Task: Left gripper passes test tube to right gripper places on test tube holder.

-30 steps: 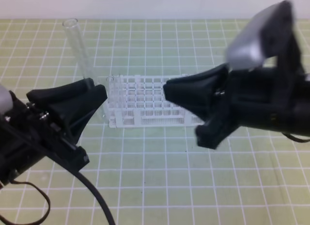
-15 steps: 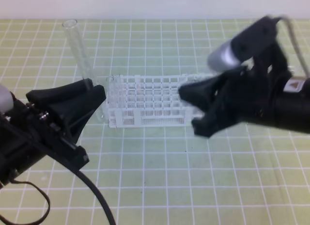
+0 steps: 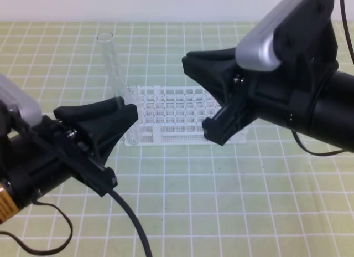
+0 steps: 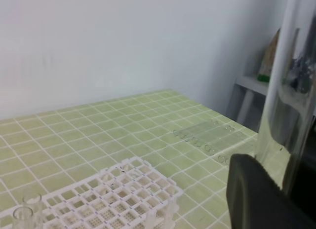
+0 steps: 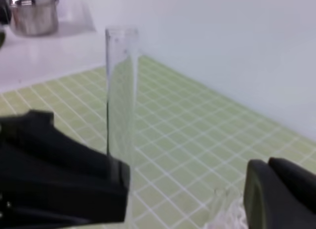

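The left gripper (image 3: 128, 110) has its fingers (image 3: 99, 111) closed around the test tube (image 3: 112, 68), which stands almost straight up above the table (image 3: 221, 201), beside the left end of the white test tube holder (image 3: 177, 124). The right gripper (image 3: 199, 96) is up above the holder, near the tube but not touching it, and I cannot tell if its fingers (image 3: 213, 66) are open or closed.

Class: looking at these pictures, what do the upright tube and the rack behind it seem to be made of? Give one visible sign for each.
Test tube: clear, smooth glass or plastic; the grid shows through it.
Test tube holder: white, matte-looking moulded plastic; thin square lattice.
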